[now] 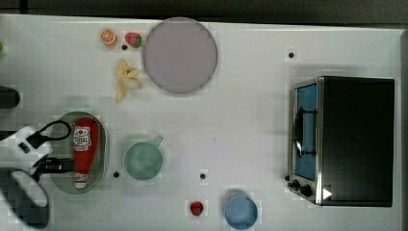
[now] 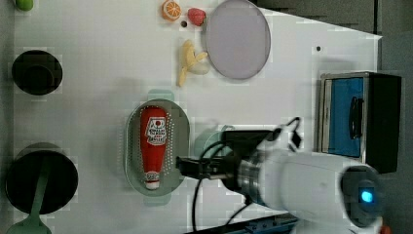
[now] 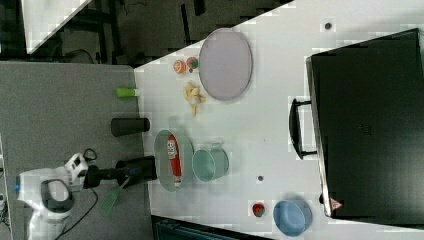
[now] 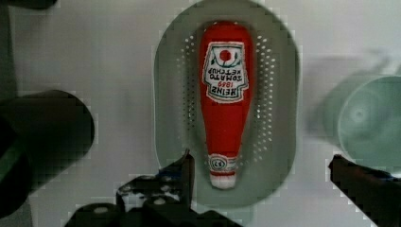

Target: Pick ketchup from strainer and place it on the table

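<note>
The gripper (image 4: 260,175) hangs above the strainer (image 4: 283,71) with its two fingers (image 4: 182,172) spread wide and nothing between them, one finger over the strainer's rim near the bottle's cap end and the other out past the opposite rim toward the green cup (image 4: 366,118). Directly ahead of the gripper, the ketchup (image 4: 226,94) lies flat on its side along the strainer's length, label up, its white cap (image 4: 222,181) the part nearest the fingers. The step in hand looks like the approach to the grasp, with the pick itself not yet begun. To do it well, I judge the gripper should shift forward along the bottle so the fingers straddle its body near the label rather than the narrow, tapering neck, where a grip could slip off. The fingers already sit across the bottle's width, so no turn of the wrist seems needed. They must come down inside the strainer's walls, not onto the rim, or the light strainer could tip or lift with the bottle. Beyond the strainer, bare table (image 4: 118,61) lies close by for the placing.
</note>
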